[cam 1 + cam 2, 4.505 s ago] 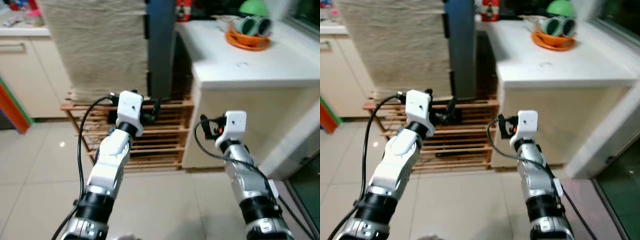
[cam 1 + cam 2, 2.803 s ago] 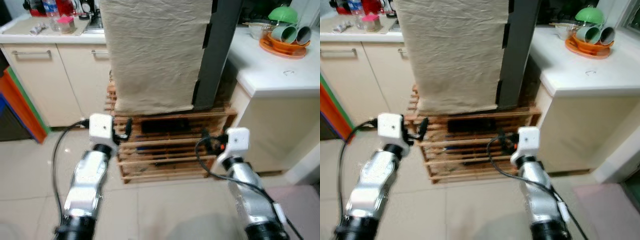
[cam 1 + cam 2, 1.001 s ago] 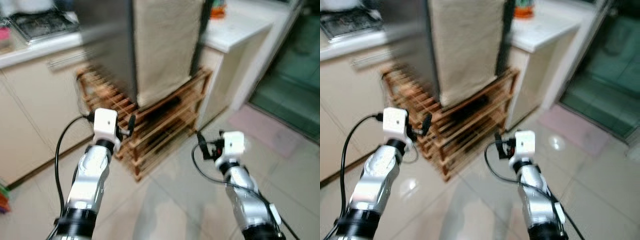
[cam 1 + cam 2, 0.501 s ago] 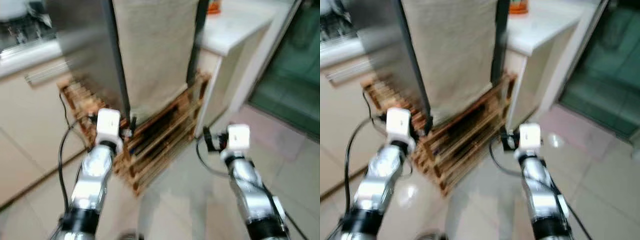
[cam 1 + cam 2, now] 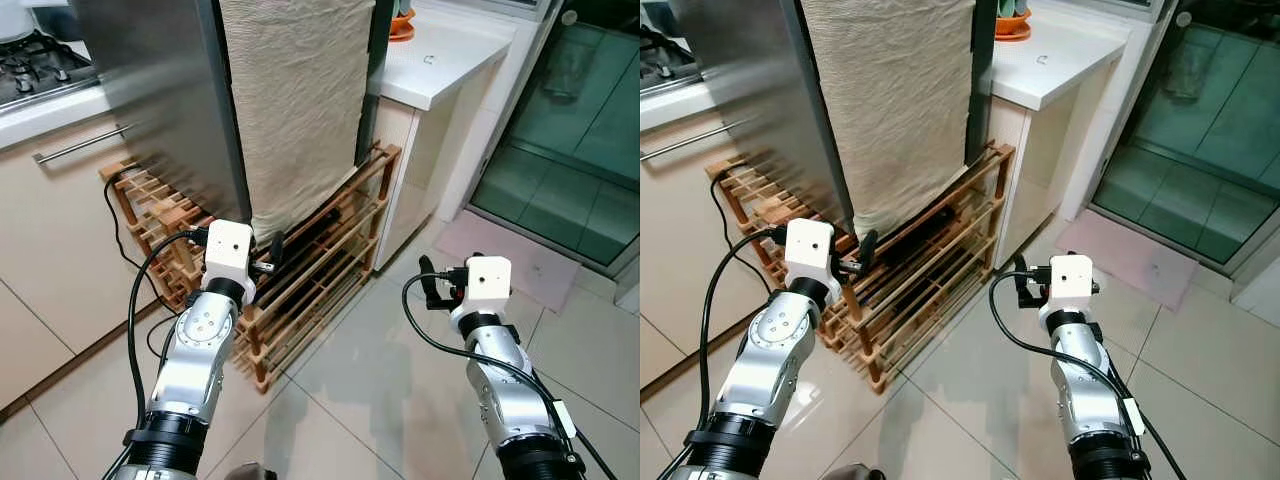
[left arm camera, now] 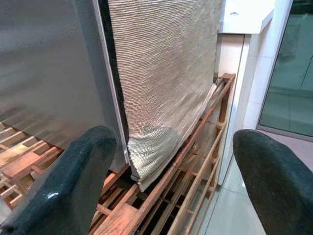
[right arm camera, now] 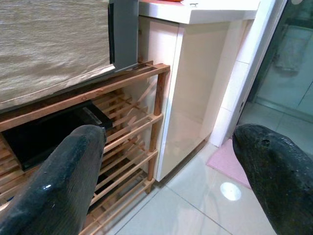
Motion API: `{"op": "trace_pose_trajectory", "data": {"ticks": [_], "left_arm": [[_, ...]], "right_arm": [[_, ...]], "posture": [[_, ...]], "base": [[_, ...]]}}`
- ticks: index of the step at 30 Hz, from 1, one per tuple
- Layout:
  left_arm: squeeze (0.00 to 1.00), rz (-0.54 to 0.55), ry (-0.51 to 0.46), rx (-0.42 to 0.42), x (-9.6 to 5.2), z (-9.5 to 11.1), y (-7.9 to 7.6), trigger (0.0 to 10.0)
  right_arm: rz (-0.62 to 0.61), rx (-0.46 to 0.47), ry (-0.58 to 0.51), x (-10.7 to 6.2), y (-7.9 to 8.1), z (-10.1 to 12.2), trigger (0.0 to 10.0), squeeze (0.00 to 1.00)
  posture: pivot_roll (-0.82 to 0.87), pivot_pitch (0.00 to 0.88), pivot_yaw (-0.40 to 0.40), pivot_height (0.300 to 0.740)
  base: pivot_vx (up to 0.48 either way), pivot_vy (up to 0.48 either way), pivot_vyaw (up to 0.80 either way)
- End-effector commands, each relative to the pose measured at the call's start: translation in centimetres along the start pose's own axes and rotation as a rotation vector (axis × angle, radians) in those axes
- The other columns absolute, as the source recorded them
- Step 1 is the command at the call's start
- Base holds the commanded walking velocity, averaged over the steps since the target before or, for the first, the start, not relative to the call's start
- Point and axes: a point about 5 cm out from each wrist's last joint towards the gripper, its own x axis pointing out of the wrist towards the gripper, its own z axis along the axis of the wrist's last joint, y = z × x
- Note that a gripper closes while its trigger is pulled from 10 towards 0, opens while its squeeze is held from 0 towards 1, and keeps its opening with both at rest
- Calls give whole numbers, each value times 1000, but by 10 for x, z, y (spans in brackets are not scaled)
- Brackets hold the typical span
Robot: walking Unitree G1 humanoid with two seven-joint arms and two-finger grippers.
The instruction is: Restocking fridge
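- Restocking is judged to be barely starting: nothing is being carried, and the fridge (image 5: 160,90) is being faced with its door shut.
- The left gripper (image 6: 171,181) is being held with its fingers (image 6: 73,186) spread wide apart and bare, the fridge just ahead of the tips.
- The right gripper (image 7: 161,181) is likewise being held spread and bare, the fridge ahead and off to its left.
- A cloth (image 5: 300,110) is seen hanging down the fridge front, right before the left gripper.
- The fridge is being carried on a wooden rack (image 5: 320,270), below and ahead of both grippers; a flat black object (image 7: 49,132) is lying on one shelf, and what it is cannot be told.
- A counter (image 5: 450,60) is standing beyond the right gripper, an orange dish (image 5: 1012,22) resting on it; the dish's contents are too small to tell.
- Opening the door, fetching goods and placing them are all judged to be left.
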Motion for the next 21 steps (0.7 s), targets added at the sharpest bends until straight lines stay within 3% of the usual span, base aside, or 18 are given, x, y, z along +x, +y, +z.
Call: {"op": "trace_pose_trajectory", "data": {"ticks": [1, 5, 9, 17, 21], "left_arm": [[0, -14, -25, 18, 4, 5, -1, 10000], [0, -26, -34, 39, 3, 7, -2, 10000], [0, -34, -39, 48, 3, 7, -2, 10000], [0, -43, -44, 48, 3, 7, -4, 10000], [0, -22, -40, 50, 3, 7, -3, 10000]], "right_arm": [[3, -27, -50, 5, -1, 12, 10000, 0], [2, -15, -35, 5, 0, 9, 10000, 0], [9, -15, -34, 4, 1, 8, 10000, 0], [12, -25, -32, 4, 1, 7, 10000, 0], [-3, -27, -36, 4, -1, 6, 10000, 0]], "posture": [[-30, 0, -12, 731], [-29, 0, -11, 731], [-28, 0, -11, 731], [-28, 0, -10, 731], [-29, 0, -12, 731]], "base": [[0, 476, 0], [0, 444, -759], [341, 332, -756], [469, 0, -752], [120, 0, 0]]}}
